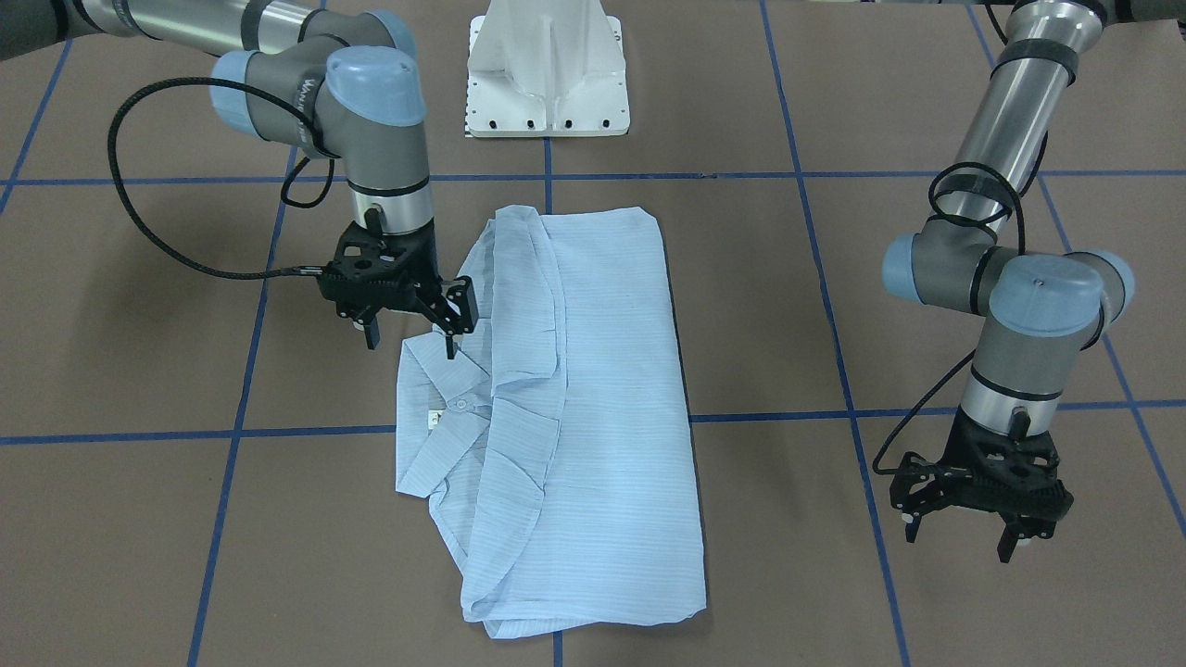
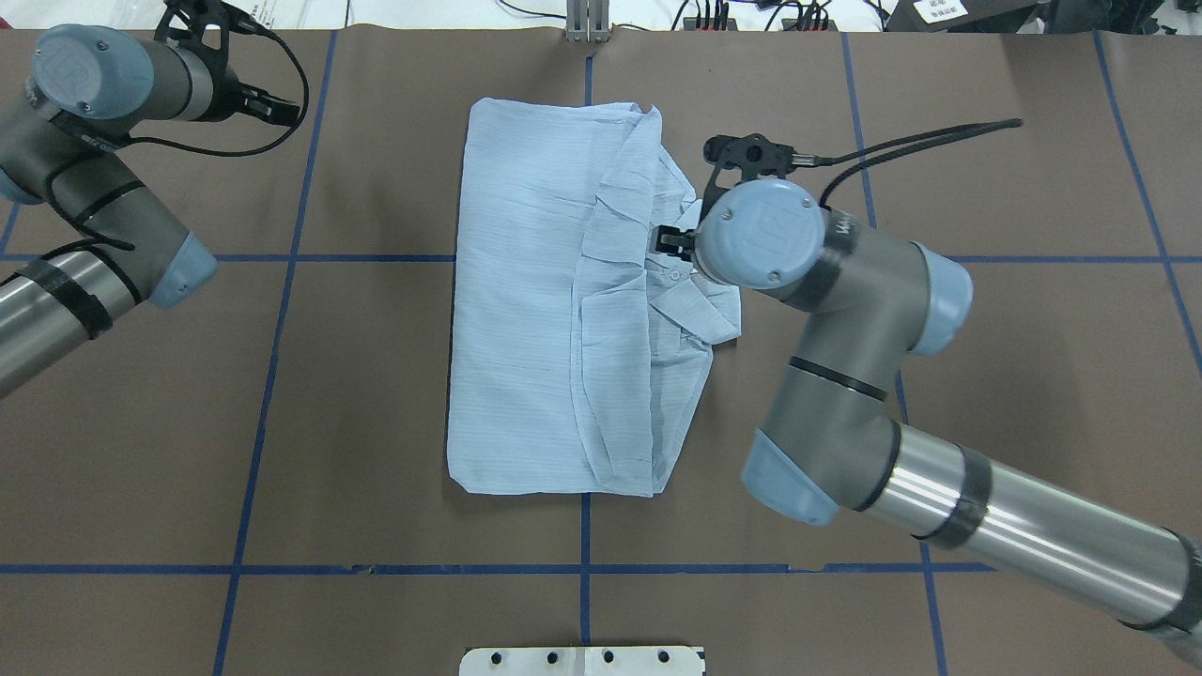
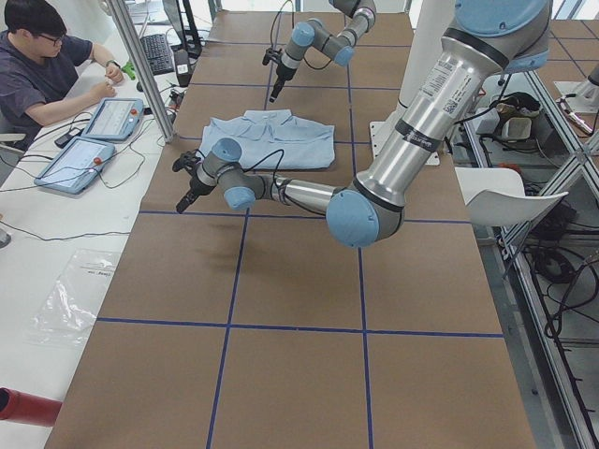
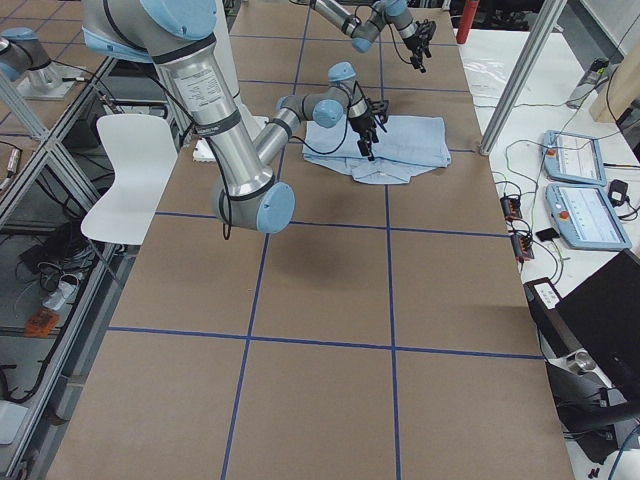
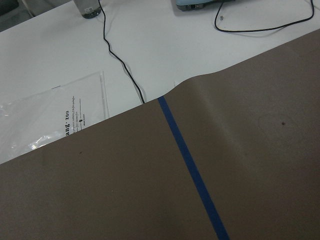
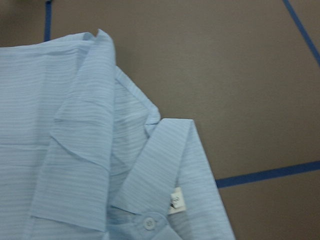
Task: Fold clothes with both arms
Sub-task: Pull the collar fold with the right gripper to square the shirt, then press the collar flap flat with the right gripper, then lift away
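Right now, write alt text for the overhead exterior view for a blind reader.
A light blue shirt, folded into a long rectangle, lies on a brown table gridded with blue tape. The right gripper is above its collar; the left arm is off to the side, clear of it.

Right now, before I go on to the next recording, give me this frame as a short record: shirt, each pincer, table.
shirt: light blue, lying flat, sides folded in to a long rectangle
collar: sticks out on the robot's right side, with its button and label showing
right pincer: open, over the collar's edge; contact cannot be told
left pincer: open, over bare table, apart from the shirt
table: brown, with a blue tape grid
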